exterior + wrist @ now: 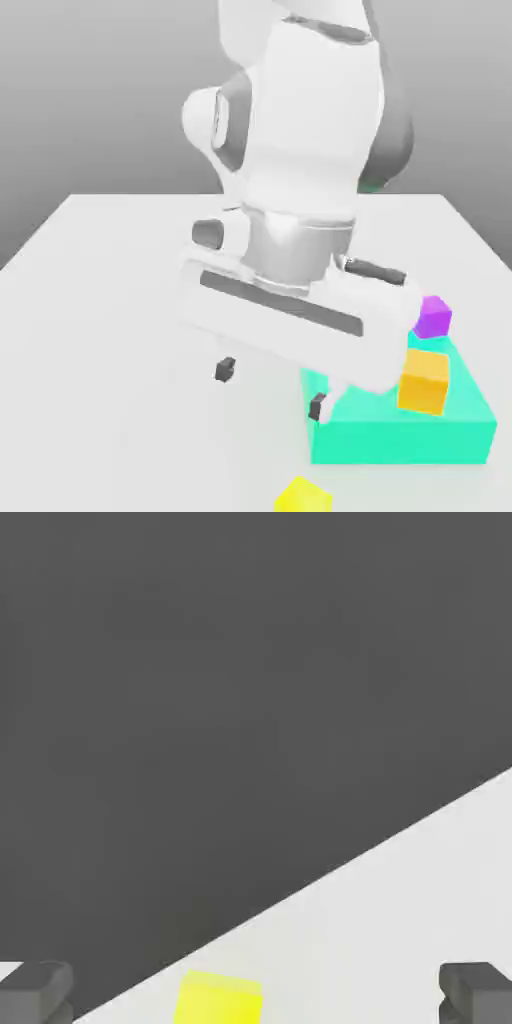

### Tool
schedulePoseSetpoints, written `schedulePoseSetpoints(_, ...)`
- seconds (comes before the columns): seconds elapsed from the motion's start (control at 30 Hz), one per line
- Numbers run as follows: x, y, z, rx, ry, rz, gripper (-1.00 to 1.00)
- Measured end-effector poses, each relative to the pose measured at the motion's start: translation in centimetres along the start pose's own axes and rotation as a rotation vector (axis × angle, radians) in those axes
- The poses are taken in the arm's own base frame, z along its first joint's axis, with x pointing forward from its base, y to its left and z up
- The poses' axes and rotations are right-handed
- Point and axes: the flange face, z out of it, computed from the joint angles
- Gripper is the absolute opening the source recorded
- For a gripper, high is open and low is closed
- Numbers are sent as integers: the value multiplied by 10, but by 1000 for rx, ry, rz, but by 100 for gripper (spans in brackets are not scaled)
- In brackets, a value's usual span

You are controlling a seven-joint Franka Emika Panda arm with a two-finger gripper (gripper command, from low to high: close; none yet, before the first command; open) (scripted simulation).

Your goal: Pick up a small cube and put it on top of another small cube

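The claw (271, 388) hangs over the surface (130, 400) with its fingers spread wide and nothing between them, beside the teal block (400, 440). The yellow cube (303, 496) sits at the exterior view's near edge. The step in hand seems to be reaching it: the arm would do well to centre above the cube, turn the fingers square to its faces, then descend straight, keeping clear of the block.
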Motion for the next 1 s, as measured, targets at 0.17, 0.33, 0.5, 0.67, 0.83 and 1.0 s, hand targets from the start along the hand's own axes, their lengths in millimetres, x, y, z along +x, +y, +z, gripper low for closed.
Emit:
schedulePoseSetpoints(0.17, -27, 15, 71, -86, -98, 96, 0)
schedulePoseSetpoints(0.33, -41, 24, 140, -103, -122, 120, -100)
schedulePoseSetpoints(0.5, -41, 24, 140, -101, -122, 120, -100)
schedulePoseSetpoints(0.67, -37, 20, 110, -101, -123, 121, -100)
schedulePoseSetpoints(0.83, -66, 22, 48, -102, -118, 46, -100)
schedulePoseSetpoints(1.0, -122, 38, -6, -96, -119, -78, -100)
